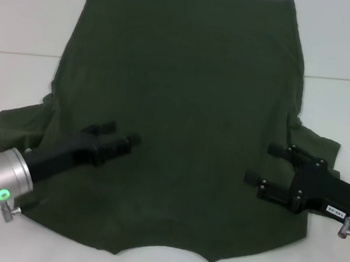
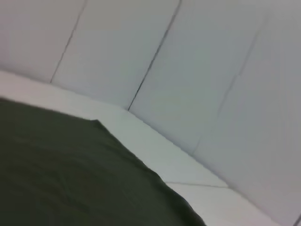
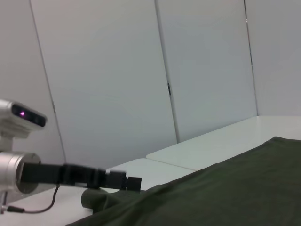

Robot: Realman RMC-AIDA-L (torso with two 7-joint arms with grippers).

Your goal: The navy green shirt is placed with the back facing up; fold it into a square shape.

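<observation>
The navy green shirt (image 1: 183, 107) lies flat on the white table (image 1: 25, 20), plain back up, with the neckline toward me and the hem far away. My left gripper (image 1: 121, 133) is open and hovers over the shirt's left part, near the left sleeve (image 1: 15, 130). My right gripper (image 1: 261, 164) is open and empty over the shirt's right part, beside the right sleeve (image 1: 318, 143). The shirt also shows in the left wrist view (image 2: 66, 179) and the right wrist view (image 3: 225, 193). The right wrist view shows the left gripper (image 3: 128, 181) above the cloth.
The table has a seam line (image 1: 339, 78) across it at mid-depth. Pale wall panels (image 3: 207, 70) stand behind the table. Bare white table surface lies left, right and beyond the shirt.
</observation>
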